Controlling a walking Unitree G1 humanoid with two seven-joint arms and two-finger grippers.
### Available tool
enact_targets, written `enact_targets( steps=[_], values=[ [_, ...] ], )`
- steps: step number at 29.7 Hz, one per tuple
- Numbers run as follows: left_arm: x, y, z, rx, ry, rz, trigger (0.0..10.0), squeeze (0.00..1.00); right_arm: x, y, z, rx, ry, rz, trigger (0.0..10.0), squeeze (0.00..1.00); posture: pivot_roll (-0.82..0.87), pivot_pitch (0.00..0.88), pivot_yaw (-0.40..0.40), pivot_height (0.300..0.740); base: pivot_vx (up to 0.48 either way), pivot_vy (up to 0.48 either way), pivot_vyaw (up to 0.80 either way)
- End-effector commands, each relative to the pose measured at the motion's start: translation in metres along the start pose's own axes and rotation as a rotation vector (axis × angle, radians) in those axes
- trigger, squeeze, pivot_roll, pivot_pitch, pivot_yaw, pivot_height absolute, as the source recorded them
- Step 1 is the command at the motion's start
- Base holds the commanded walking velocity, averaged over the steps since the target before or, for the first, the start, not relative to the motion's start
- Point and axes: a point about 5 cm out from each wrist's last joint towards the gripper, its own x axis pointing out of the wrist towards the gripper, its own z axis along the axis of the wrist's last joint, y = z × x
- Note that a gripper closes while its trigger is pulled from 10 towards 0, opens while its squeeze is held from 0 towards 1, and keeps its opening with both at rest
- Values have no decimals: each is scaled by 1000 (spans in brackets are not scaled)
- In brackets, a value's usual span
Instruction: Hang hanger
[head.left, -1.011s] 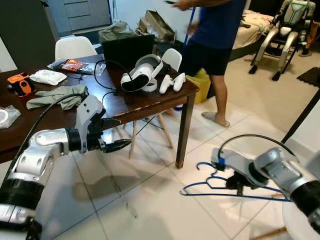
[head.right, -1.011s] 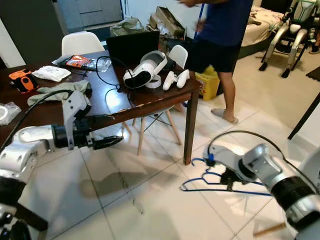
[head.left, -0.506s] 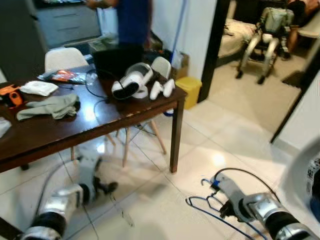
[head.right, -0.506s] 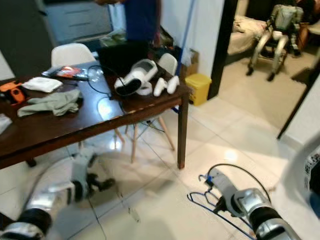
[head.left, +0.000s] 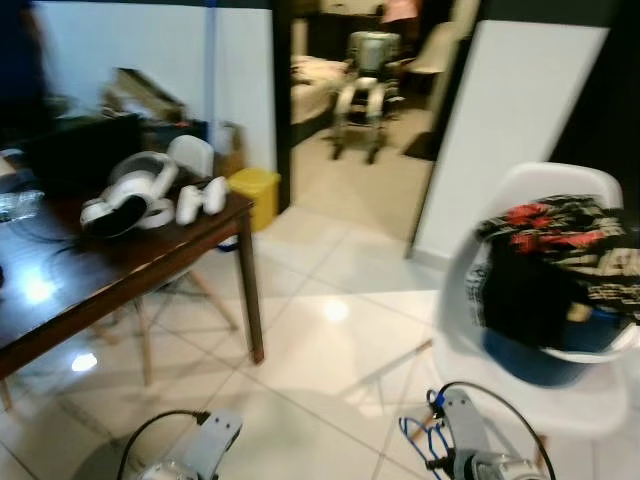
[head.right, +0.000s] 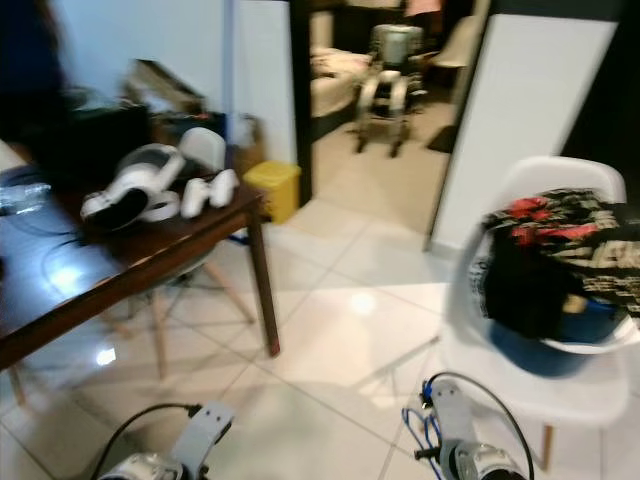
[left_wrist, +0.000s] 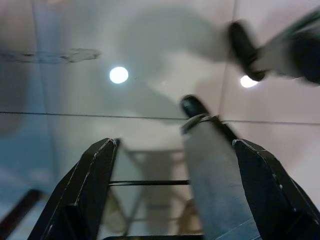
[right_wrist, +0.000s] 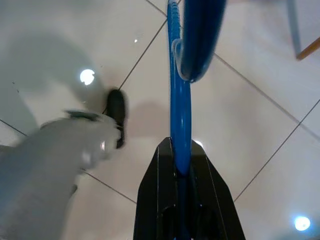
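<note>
The blue wire hanger (right_wrist: 180, 95) runs straight out from between the fingers of my right gripper (right_wrist: 181, 167), which is shut on it over the tiled floor. In the left eye view the hanger's blue loops (head.left: 416, 438) show beside my right wrist (head.left: 462, 452) at the bottom edge. My left gripper (left_wrist: 173, 145) hangs open above the floor with nothing between its fingers; its arm (head.left: 205, 448) sits low at the bottom left.
A white chair (head.left: 545, 185) piled with clothes (head.left: 555, 270) stands close on the right. The dark table (head.left: 150, 265) with a VR headset (head.left: 125, 200) is on the left. Ahead, a doorway opens onto a bedroom with another robot (head.left: 365, 60). A yellow bin (head.left: 253, 190) stands by the wall.
The camera has swung right: the table and the doorway slid to the left, and the chair with clothes came into view. Both arms now sit lower in the picture. The hanger stays gripped.
</note>
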Motion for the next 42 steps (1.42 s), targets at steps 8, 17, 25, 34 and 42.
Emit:
enact_targets(
  steps=[8, 17, 25, 34, 42],
  values=[
    [4, -8, -2, 55, 9, 22, 10000, 0, 2, 4, -4, -56, -3, -35, 10000, 0, -8, 0, -1, 740, 0, 0, -719],
    [5, -11, -1, 100, 15, 26, 10000, 0, 2, 4, -3, -63, -14, -64, 10000, 0, -13, 0, 4, 740, 0, 0, -719],
    [5, -11, -1, 108, 13, 26, 10000, 0, 2, 4, -2, -72, -19, -69, 10000, 0, -12, 0, 2, 740, 0, 0, -719],
    [5, -10, 0, 106, 6, 28, 10000, 0, 3, 5, -2, -78, -23, -69, 10000, 0, -13, 0, 5, 740, 0, 0, -719],
    [4, -7, -1, 94, -1, 46, 10000, 0, 3, 5, -2, -79, -26, -67, 10000, 0, -12, 0, 7, 740, 0, 0, -719]
  ],
)
